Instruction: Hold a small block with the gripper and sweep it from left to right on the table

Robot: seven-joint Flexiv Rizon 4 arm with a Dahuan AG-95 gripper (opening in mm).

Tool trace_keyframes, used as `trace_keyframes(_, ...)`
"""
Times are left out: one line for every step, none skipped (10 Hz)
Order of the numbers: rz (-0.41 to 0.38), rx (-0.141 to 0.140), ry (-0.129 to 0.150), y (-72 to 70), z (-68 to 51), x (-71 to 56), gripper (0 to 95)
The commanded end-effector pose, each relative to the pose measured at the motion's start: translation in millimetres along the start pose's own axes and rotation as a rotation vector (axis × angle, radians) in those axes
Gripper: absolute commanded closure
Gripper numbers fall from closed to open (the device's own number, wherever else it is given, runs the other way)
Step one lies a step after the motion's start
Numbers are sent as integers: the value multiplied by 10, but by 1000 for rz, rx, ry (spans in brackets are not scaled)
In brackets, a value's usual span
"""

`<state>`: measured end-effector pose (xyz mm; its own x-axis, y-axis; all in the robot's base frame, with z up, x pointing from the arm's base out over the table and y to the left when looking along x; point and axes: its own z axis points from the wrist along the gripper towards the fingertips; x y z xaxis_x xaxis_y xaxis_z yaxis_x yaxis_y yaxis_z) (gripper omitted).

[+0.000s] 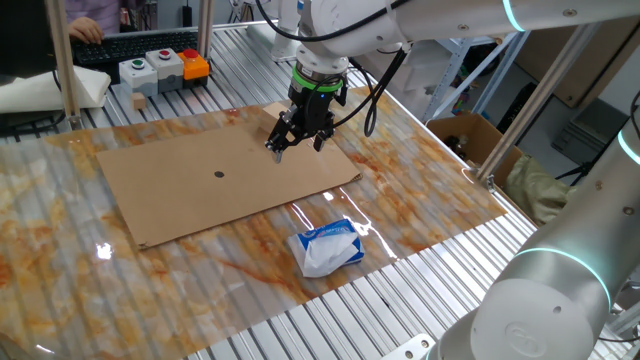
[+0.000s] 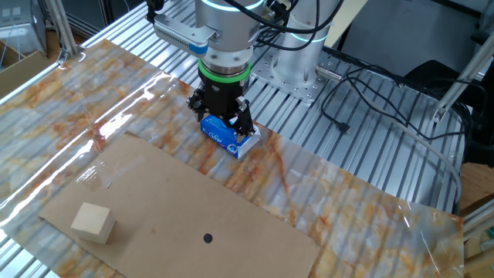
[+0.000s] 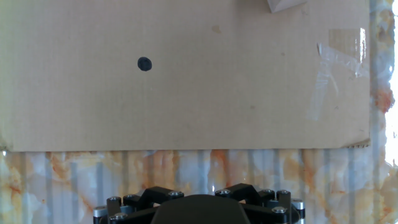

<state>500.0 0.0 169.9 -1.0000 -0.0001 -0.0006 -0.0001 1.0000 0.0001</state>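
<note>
I have the gripper (image 2: pixel 222 117) pointing straight down with its 2 fingers spread wide and nothing between them. In one fixed view it hangs over the far edge of the cardboard sheet (image 1: pixel 230 180), clear of the surface as far as I can tell.

The small block (image 2: pixel 93 222) sits upright on the cardboard near the sheet's corner, well apart from the gripper; in the hand view only a pale corner of it (image 3: pixel 285 5) shows at the top edge.

1 dark dot (image 3: pixel 144 63) marks the cardboard, and clear tape (image 3: pixel 329 68) holds 1 end down.

The white-and-blue packet (image 1: pixel 326 248) lies on the table (image 1: pixel 60 230), on the marbled sheet just off the cardboard's long edge. A button box (image 1: pixel 160 68) stands on the bare slats by the table's far edge.
</note>
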Motion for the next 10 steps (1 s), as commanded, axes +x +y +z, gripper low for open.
trace_keyframes(653, -26, -30, 0, -1, 0, 950)
trace_keyframes(660, -34, -21, 1, 2, -1, 950)
trace_keyframes(667, -49, -16, 7, 21, -7, 950)
trace_keyframes(676, -49, -15, 15, 43, -15, 950)
trace_keyframes(676, -49, -15, 21, 62, -21, 950)
trace_keyframes(662, -48, -16, 22, 66, -23, 950)
trace_keyframes(654, -49, -16, 21, 64, -27, 950)
trace_keyframes(634, -49, -16, 17, 55, -47, 950)
trace_keyframes(628, -49, -16, 8, 33, -94, 950)
trace_keyframes(623, -52, -15, -14, -9, -182, 950)
